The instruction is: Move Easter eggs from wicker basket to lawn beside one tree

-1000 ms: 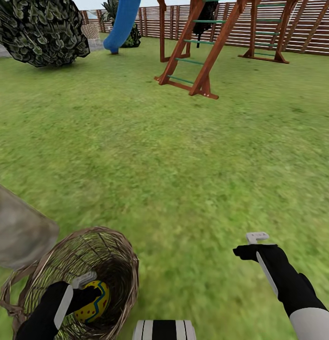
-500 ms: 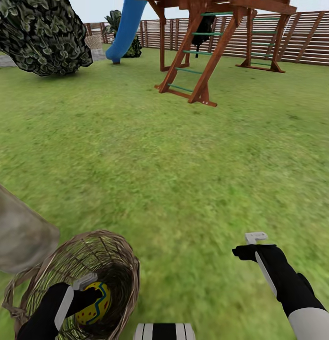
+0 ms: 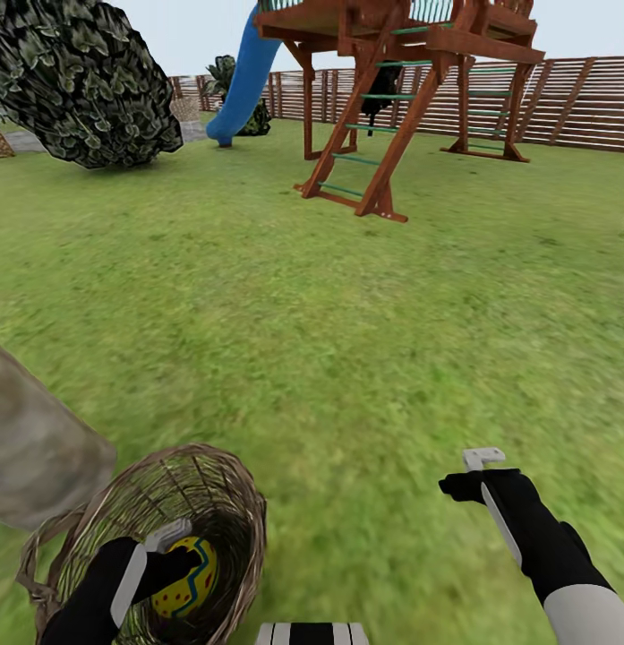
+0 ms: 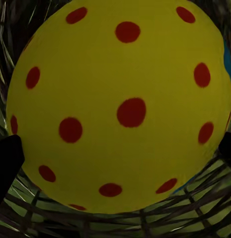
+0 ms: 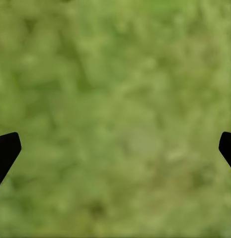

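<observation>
The wicker basket [image 3: 224, 484] lies on the lawn [image 3: 347, 305] at the lower left of the head view, beside a blurry grey-brown tree trunk [image 3: 34, 448]. Inside it sits a yellow Easter egg [image 3: 191, 578] with red dots and a blue zigzag. My left gripper [image 3: 179, 557] reaches into the basket. In the left wrist view the Easter egg [image 4: 120, 104] sits between the dark fingertips [image 4: 7, 161], and the left gripper [image 4: 117, 153] is spread wide around it. My right gripper [image 3: 474, 473] hovers open over bare grass, the right gripper [image 5: 116, 148] holding nothing.
A wooden play tower [image 3: 383, 107] with a ladder and a blue slide [image 3: 240, 81] stands far ahead. A dark-leaved bush [image 3: 79, 85] sits at the far left. A slatted wooden fence [image 3: 571, 103] closes the back. Open grass lies between me and them.
The head view has tilted upward, so more of the play tower and sky shows. Both arms and the basket keep nearly the same places.
</observation>
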